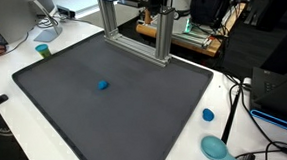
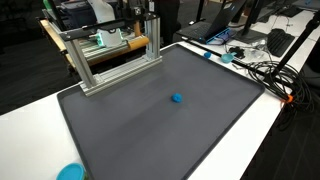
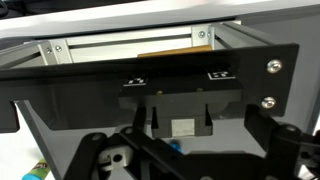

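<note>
A small blue object [image 1: 102,86] lies alone near the middle of a dark grey mat [image 1: 141,120] in both exterior views [image 2: 176,98]. My gripper [image 1: 156,3] hangs high at the back, above an aluminium frame [image 1: 136,39] that stands on the mat's far edge; it also shows in an exterior view [image 2: 152,15]. In the wrist view my gripper [image 3: 190,160] fills the lower picture, its fingers spread wide and empty. The blue object [image 3: 175,147] peeks out between them, far below. The frame [image 3: 130,50] runs across the top.
A teal cup [image 1: 43,51] stands off the mat near a monitor [image 1: 38,8]. A blue lump [image 1: 207,115] and a teal scoop [image 1: 216,147] lie on the white table beside tangled cables [image 1: 244,106]. A laptop [image 2: 215,30] sits behind.
</note>
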You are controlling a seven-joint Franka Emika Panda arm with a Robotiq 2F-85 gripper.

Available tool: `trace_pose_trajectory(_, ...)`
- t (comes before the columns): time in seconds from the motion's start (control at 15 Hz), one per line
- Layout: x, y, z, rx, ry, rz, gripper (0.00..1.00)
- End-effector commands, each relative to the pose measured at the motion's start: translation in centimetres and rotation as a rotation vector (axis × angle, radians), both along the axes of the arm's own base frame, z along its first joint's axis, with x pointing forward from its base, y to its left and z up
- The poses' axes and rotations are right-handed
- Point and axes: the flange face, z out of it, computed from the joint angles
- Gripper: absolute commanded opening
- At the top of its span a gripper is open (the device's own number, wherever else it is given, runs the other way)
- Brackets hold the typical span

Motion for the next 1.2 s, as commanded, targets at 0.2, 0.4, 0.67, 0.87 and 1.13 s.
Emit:
trace_pose_trajectory(0.2,0.3,-2.2,-0.1,0.010,0.021,0.058,1.00)
trace_pose_trajectory(0.4,0.3,-3.5,-0.6,0.038,0.031,0.106,1.00)
trace_pose_trajectory(0.67,0.2,-4.3,-1.0,0.061,0.033,0.151,0.94)
trace_pose_trajectory(0.87,-0.2,-3.6,-1.0,0.048,0.015,0.169,0.95)
trace_pose_trajectory(1.13,-0.4,-2.9,-1.2,0.016,-0.002,0.159,0.99)
